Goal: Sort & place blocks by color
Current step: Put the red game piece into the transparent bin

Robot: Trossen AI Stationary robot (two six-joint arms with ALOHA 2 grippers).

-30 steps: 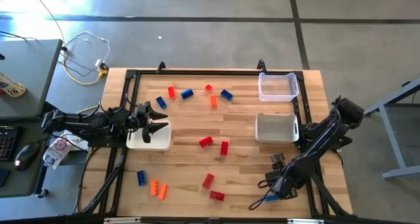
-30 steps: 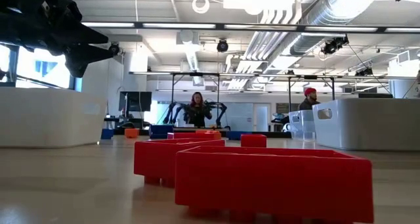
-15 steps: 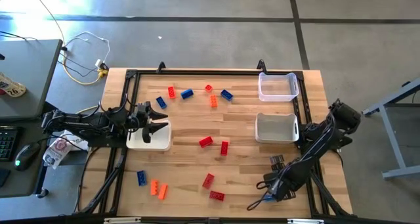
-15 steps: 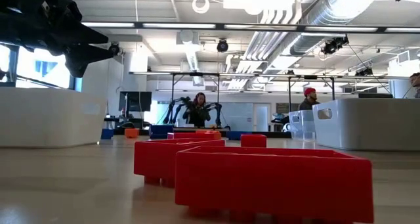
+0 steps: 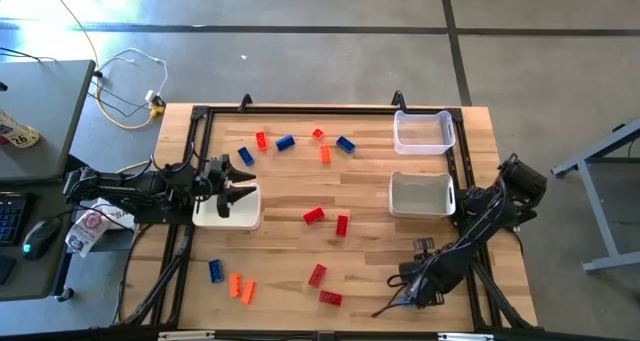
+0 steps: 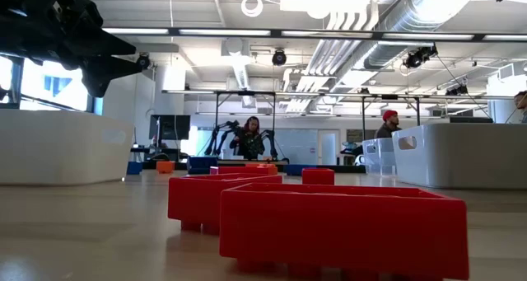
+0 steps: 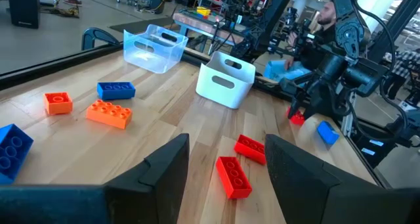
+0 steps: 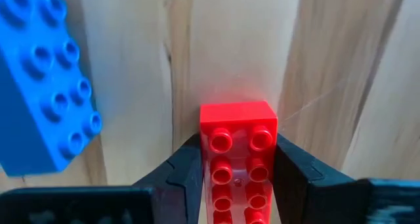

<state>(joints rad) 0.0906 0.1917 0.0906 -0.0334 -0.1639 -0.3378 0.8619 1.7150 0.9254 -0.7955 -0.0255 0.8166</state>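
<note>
High view shows the wooden desk (image 5: 300, 196) filling mid-frame, two bins (image 5: 421, 194) at upper right, a white one under the waiting left pincer (image 5: 240, 186), fingers spread, at left. Blocks (image 5: 314, 215) lie scattered across the middle and bottom. At lower right, the right pincer (image 8: 236, 178) pinches a red block (image 8: 237, 158) by its long sides, a blue block (image 8: 46, 86) just beside. Light, rigid, slick plastic: flat side walls look the best hold.

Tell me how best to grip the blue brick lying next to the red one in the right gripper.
Take the blue brick across its studded face and underside, coming straight down. It lies on its side, studs facing sideways, with bare wood along both sides, angled away from the red brick that the right gripper straddles, so turn the wrist.
</note>
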